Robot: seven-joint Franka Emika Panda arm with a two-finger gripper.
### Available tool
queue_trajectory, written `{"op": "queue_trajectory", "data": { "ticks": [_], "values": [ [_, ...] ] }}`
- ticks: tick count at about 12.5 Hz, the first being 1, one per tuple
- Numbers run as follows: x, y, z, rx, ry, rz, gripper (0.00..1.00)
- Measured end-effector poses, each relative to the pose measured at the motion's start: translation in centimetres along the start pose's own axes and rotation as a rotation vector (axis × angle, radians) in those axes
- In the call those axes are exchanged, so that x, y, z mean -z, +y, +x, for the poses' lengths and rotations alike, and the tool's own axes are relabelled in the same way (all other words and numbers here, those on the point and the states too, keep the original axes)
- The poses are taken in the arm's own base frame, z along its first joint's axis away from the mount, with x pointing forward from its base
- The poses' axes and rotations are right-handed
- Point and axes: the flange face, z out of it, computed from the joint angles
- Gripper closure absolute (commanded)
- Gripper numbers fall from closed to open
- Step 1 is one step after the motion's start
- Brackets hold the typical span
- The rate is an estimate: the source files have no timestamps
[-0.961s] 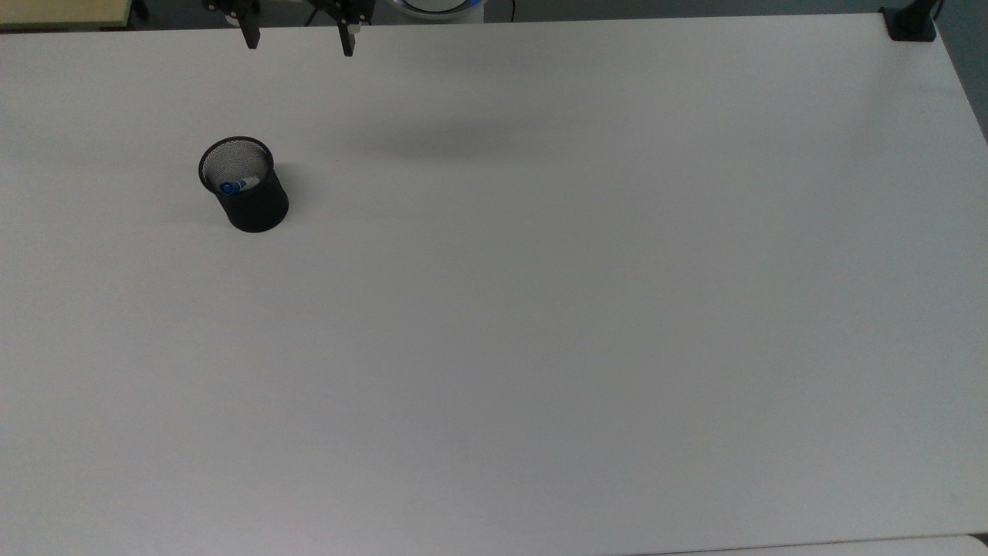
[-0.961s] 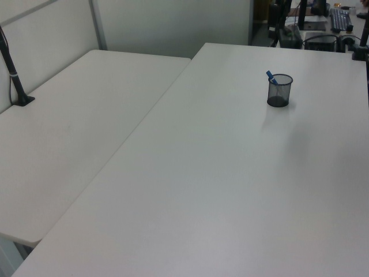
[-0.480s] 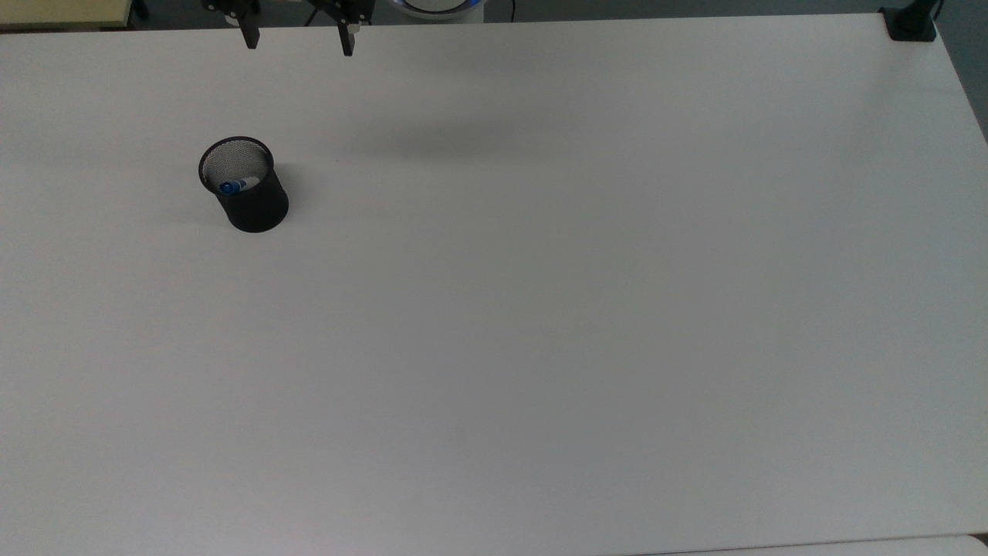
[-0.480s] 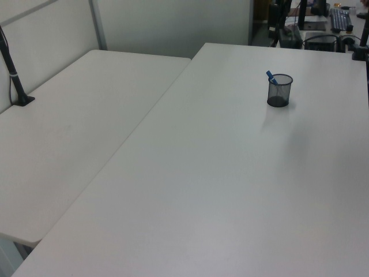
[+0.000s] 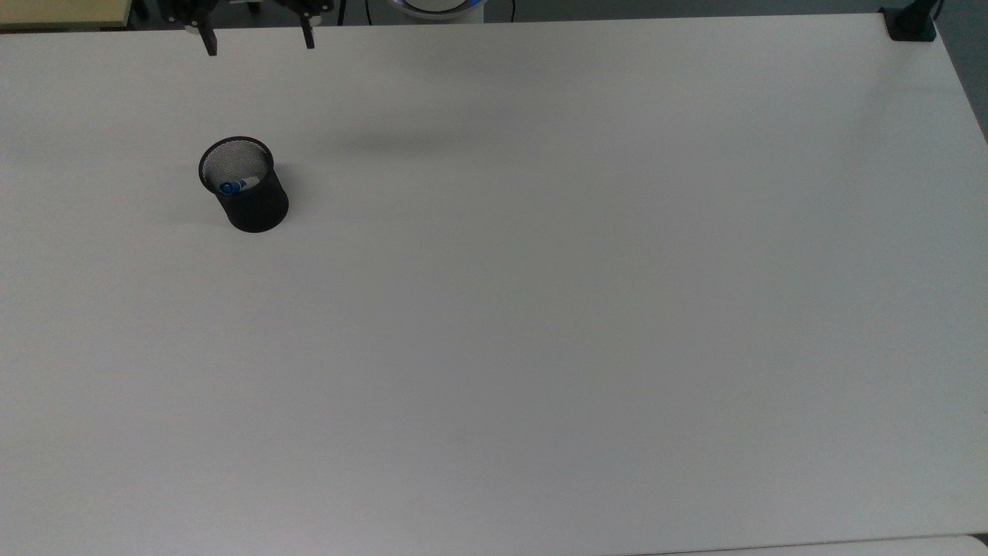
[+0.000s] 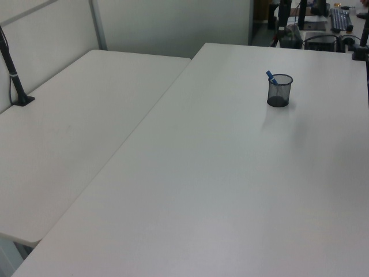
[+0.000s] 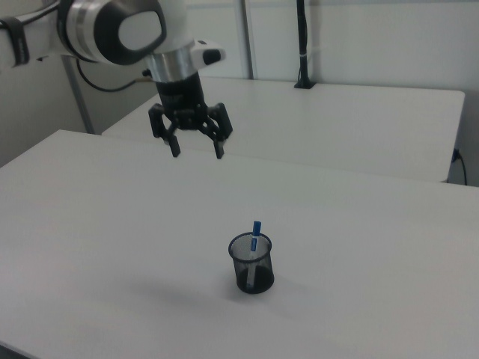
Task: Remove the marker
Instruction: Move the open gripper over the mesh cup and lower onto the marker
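Your claw (image 7: pixel 197 151) hangs open in the air, its 2 fingers (image 7: pixel 220 149) spread wide and pointing down, holding nothing. In the top view the claw (image 5: pixel 257 45) sits at the upper edge, over the far border of the tabletop (image 5: pixel 540 309), with both fingertips (image 5: pixel 210 48) dark against the white surface.

The marker (image 7: pixel 254 239) stands in the cup (image 7: pixel 251 263), a black mesh holder set upright on the tabletop (image 7: pixel 112 224). In the right view the marker's blue cap pokes above the rim, and its white barrel shows through the mesh, tilted slightly. In the top view you look down into the cup (image 5: pixel 245 185) and see the marker (image 5: pixel 235 185) leaning against the inner wall on the top view's lower side. In the left view the marker (image 6: pixel 270 76) leans toward the left view's left, out of the cup (image 6: pixel 279 90).

The claw is well apart from the cup: higher, and in the right view up and to the right view's left of it. In the top view it lies above the cup, nearer the frame's upper edge.

A 2nd white table (image 6: pixel 69 127) adjoins on the left view's left.
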Motion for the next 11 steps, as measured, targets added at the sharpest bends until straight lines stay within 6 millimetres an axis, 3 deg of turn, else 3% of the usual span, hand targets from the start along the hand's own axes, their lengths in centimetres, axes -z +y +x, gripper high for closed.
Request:
{"op": "queue_trajectory", "data": {
  "ticks": [5, 8, 11],
  "values": [
    [-8.6, 3.3, 1.7, 0.079, -0.023, -0.072, 0.0],
    [-11.6, 4.7, 1.9, 0.067, -0.025, -0.075, 0.0],
    [-15.1, 5.7, 2.0, 0.058, -0.023, -0.077, 0.14]
  ]
}}
